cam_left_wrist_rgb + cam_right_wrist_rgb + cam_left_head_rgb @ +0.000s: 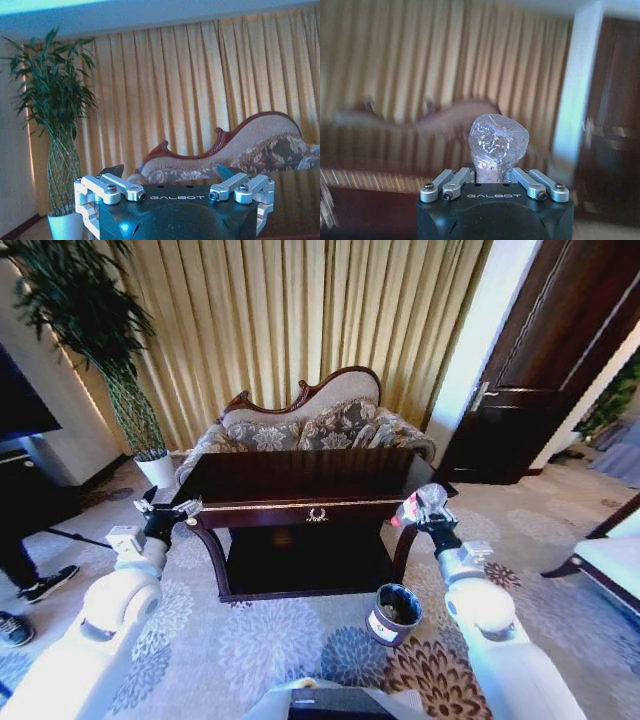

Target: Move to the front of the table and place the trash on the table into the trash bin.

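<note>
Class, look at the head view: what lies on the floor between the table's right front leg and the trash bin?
Nothing: in the head view, only bare floral carpet lies between the table leg and the trash bin.

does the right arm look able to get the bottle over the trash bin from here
Probably yes: the right gripper holds the bottle off the table's right corner, and the trash bin stands open below, nothing between.

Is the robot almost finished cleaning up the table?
Nearly, it seems. The robot is parked in front of the table, and its dark top looks bare from here. The right gripper is shut on a clear plastic bottle, held near the table's right corner. That bottle has not yet gone into the trash bin on the carpet below. The left gripper is open by the left corner.
</note>
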